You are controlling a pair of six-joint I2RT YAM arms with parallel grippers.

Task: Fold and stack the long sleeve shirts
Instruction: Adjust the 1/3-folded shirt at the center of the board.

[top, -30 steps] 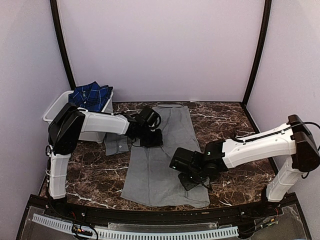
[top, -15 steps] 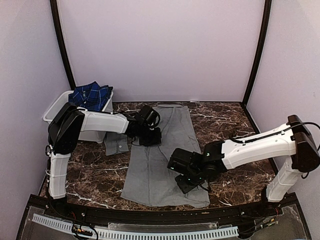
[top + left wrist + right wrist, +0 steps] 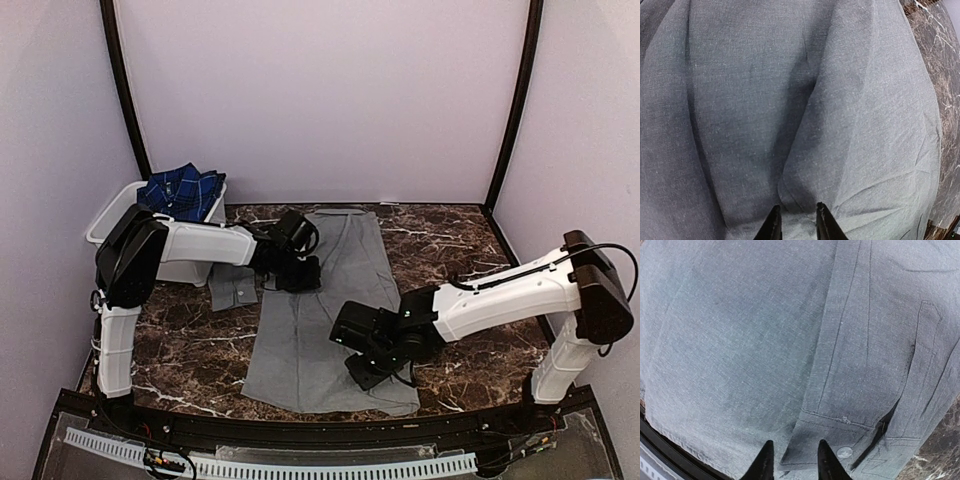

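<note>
The grey long sleeve shirt [image 3: 320, 300] lies lengthwise on the marble table, folded into a long panel, with one cuff [image 3: 232, 288] sticking out to the left. The plaid shirt [image 3: 182, 190] sits bunched in the white tub [image 3: 108, 218] at the back left. My left gripper [image 3: 300, 272] is low on the shirt's left edge. Its jaws [image 3: 797, 220] stand slightly apart over a fold of grey cloth [image 3: 805, 125]. My right gripper [image 3: 365, 368] hovers over the shirt's lower right. It is open [image 3: 792, 457] just above a buttoned cuff [image 3: 840, 435] lying flat.
Dark marble table [image 3: 460, 250] bounded by pale walls and black corner posts [image 3: 512, 100]. The table's near edge carries a black rail [image 3: 300, 435], right beside the shirt's hem. The tub stands against the left wall, behind my left arm.
My right gripper shifted left and nearer over the shirt and went from shut to open, leaving the cuff on the cloth. The left gripper barely moved.
</note>
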